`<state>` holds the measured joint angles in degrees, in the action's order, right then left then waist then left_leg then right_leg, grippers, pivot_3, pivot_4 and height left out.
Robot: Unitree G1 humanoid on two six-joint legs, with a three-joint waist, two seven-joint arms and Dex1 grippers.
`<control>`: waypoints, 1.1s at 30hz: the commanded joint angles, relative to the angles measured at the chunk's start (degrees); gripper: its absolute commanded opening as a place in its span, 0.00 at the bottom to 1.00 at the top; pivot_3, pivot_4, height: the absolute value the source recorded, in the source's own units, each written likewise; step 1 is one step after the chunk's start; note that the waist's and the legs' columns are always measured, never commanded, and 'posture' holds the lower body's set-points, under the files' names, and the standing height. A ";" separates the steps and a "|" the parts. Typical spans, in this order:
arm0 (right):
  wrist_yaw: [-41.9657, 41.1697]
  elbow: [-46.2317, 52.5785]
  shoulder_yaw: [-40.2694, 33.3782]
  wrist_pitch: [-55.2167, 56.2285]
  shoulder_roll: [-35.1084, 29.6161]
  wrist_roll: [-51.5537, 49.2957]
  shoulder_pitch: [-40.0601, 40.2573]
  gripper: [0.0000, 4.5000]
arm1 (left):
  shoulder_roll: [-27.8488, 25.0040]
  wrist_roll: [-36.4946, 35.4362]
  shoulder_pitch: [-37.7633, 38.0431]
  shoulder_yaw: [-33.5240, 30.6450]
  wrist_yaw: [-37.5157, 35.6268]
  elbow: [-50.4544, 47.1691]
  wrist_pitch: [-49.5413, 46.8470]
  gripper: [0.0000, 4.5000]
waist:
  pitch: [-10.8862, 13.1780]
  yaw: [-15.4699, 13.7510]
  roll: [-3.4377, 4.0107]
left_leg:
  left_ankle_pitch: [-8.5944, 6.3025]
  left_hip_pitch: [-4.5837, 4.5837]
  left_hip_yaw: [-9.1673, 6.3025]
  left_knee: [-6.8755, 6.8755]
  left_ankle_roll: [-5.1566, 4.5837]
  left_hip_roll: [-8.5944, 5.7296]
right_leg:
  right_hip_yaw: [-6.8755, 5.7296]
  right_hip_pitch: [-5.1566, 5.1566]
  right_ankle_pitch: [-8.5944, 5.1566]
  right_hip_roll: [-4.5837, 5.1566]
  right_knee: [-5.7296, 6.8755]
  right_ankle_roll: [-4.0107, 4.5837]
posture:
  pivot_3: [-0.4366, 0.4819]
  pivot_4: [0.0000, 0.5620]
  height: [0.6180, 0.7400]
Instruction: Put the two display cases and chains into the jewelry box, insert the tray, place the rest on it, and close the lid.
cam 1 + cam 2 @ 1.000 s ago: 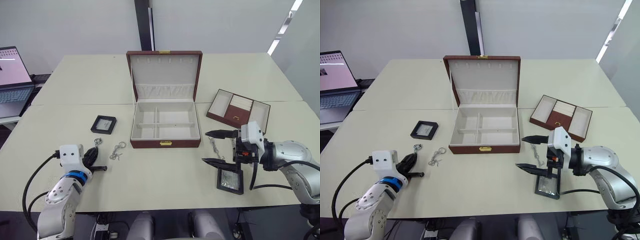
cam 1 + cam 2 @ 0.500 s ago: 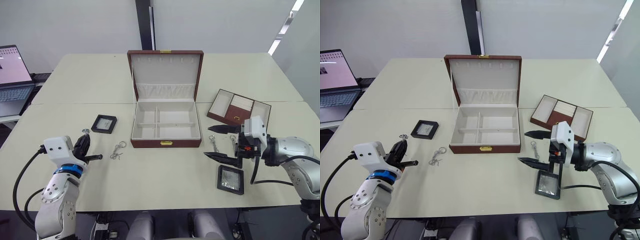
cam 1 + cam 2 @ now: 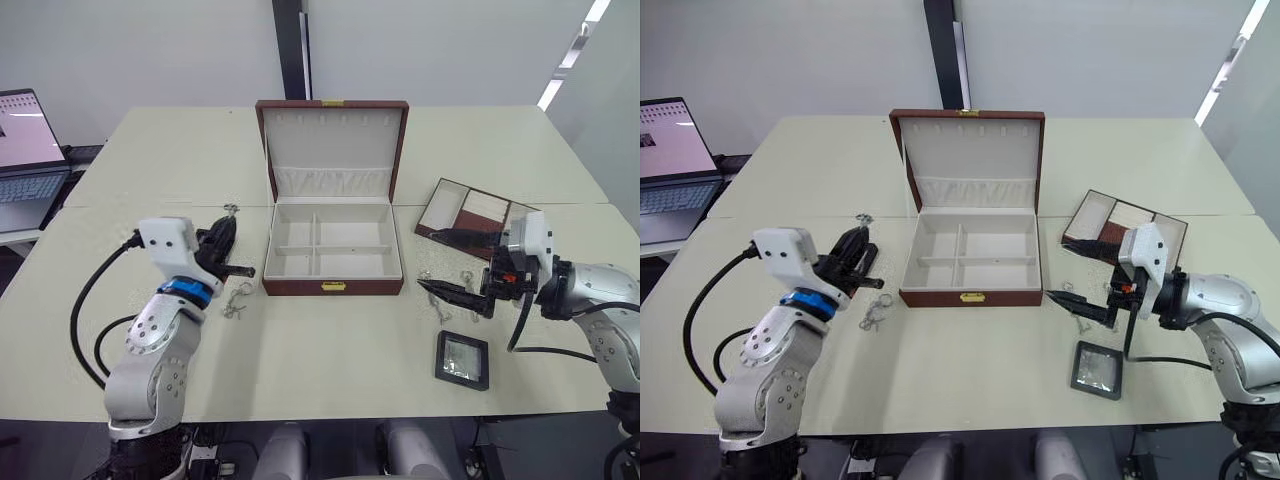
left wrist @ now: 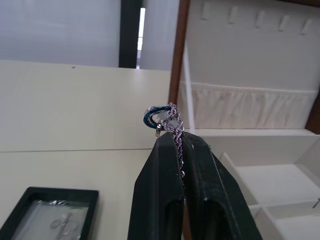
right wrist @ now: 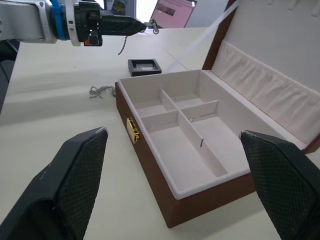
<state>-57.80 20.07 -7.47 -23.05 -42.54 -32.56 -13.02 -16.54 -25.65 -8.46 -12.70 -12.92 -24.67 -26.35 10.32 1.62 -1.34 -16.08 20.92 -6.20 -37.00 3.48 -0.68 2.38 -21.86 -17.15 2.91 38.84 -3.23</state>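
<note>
Closest to the robot, one display case lies flat on the cream table, off to the right and clear of everything. Just above it, the right gripper hangs low over the table with its two black fingers spread wide, holding nothing. Two chains lie on the table right by those fingers.

Over on the left, the left gripper has its fingers pressed together on a silver chain, the ring end poking out past the fingertips and the links trailing down between them. It is lifted off the table, just left of the jewelry box. Below that gripper, another chain lies in a loose tangle on the table near the box's front left corner. The wrist view picks up a second display case lying flat on the table left of the box.

In the middle stands the jewelry box, wide open, cream dividers bare, gold clasp facing the robot. Its lid stands upright behind it, gathered pocket showing. To the right of the box sits the tray, slightly angled, just a short gap from the box. Far left, an open laptop sits beyond the table's edge.
</note>
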 commanded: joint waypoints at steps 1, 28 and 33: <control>1.92 2.73 -2.83 -0.76 -0.79 -1.14 0.19 1.00 | 0.43 -0.86 -2.50 2.38 -1.29 -0.06 -0.62 0.03 | 0.00 0.08 0.00 | 0.00 0.00 0.01 0.00 0.00 0.01 | 0.01 -0.01 0.00 0.00 0.00 0.00 | 0.48 0.27 1.00; 10.13 5.18 -7.80 -7.01 -0.42 -5.71 2.23 1.00 | 6.00 11.98 -17.42 10.21 2.47 21.55 2.31 0.03 | 0.03 -0.06 -0.05 | 0.01 0.02 -0.01 -0.03 0.00 -0.05 | 0.01 0.00 0.01 0.01 0.00 -0.02 | 0.48 0.27 1.00; 10.60 5.12 -7.43 -7.14 -0.23 -5.75 1.89 1.00 | 6.44 12.47 -17.11 10.08 2.54 22.11 2.35 0.03 | 0.03 -0.06 -0.05 | 0.01 0.02 -0.01 -0.02 0.01 -0.05 | 0.01 0.00 0.01 0.01 0.00 -0.02 | 0.48 0.27 1.00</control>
<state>-47.36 23.63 -13.67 -30.50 -42.70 -37.26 -10.15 -10.18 -13.70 -25.31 -2.57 -10.61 -1.56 -24.54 10.35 1.56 -1.39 -16.08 20.93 -6.22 -37.03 3.48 -0.73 2.39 -21.87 -17.14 2.92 38.85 -3.25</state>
